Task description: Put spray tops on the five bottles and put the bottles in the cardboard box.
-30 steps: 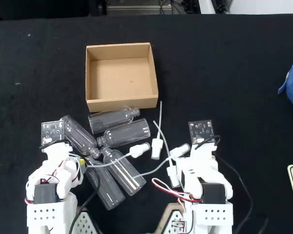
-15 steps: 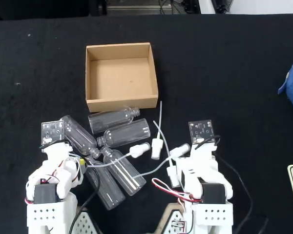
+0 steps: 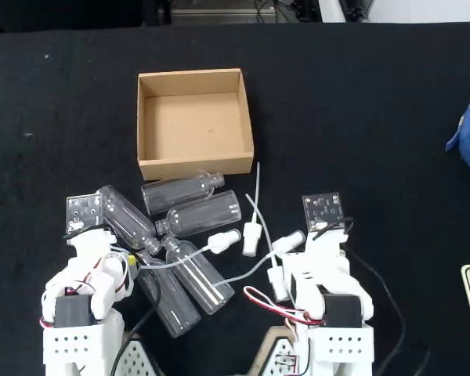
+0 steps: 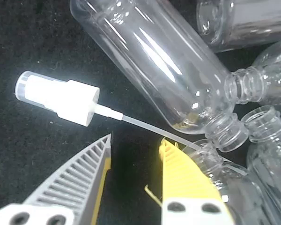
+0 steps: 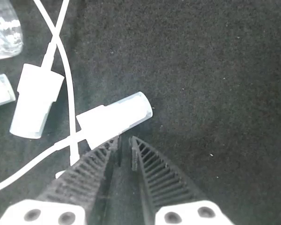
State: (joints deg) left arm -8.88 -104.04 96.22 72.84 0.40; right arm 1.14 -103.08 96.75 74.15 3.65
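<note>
5 bottles (image 3: 200, 215) lie uncapped in a heap on the tabletop (image 3: 376, 117), just in front of the cardboard box (image 3: 194, 166), which holds 0. We count at least 4 spray tops (image 3: 251, 235) beside them, tubes crossed.

Risk: lifting 1 top drags its neighbours, and nudged bottles roll.

Left claw (image 4: 136, 139) is open by a top's tube. Right claw (image 5: 124, 139) is all but closed, empty, just beside another top.
</note>
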